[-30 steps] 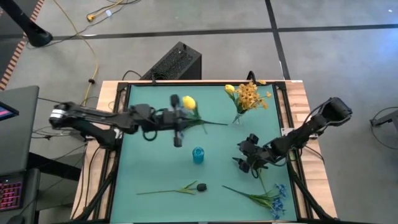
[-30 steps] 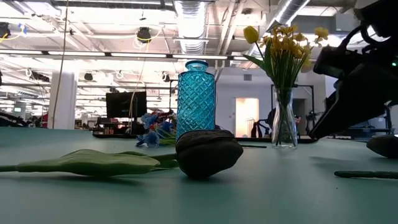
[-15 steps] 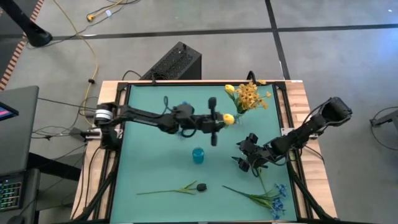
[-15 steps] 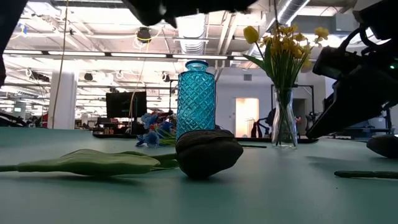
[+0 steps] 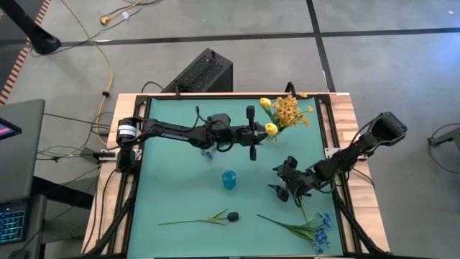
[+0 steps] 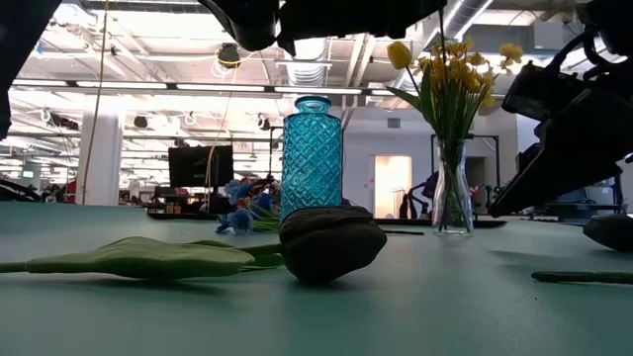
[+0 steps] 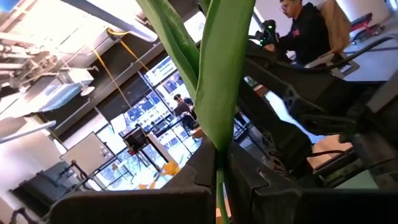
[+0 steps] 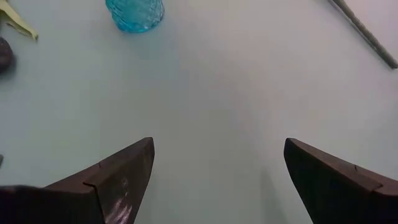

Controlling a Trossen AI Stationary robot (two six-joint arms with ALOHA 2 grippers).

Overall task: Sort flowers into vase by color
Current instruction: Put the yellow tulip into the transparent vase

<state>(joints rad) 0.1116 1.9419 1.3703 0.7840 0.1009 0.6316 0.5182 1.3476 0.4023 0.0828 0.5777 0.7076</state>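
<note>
Yellow tulip (image 5: pixel 271 129) now reaches clear vase (image 5: pixel 274 138).

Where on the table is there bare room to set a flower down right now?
Bare mat: the near left corner, left of the dark bud stem, and the strip between the blue vase and the table's left edge. Crowded: the far right by the clear vase, and near right around the blue spray.

On the surface (image 5: pixel 172 194), 1 vase (image 5: pixel 228 179) stands near the middle. A 2nd vase (image 5: pixel 274 137) with flowers (image 5: pixel 290 111) stands at the far right. The left end effector (image 5: pixel 253 134) holds a tulip (image 5: pixel 270 129) just left of those flowers. The right end effector (image 5: pixel 284 183) sits right of the middle vase. A bud stem (image 5: pixel 208 218) lies near, and a spray (image 5: pixel 313 229) lies at the near right.
</note>
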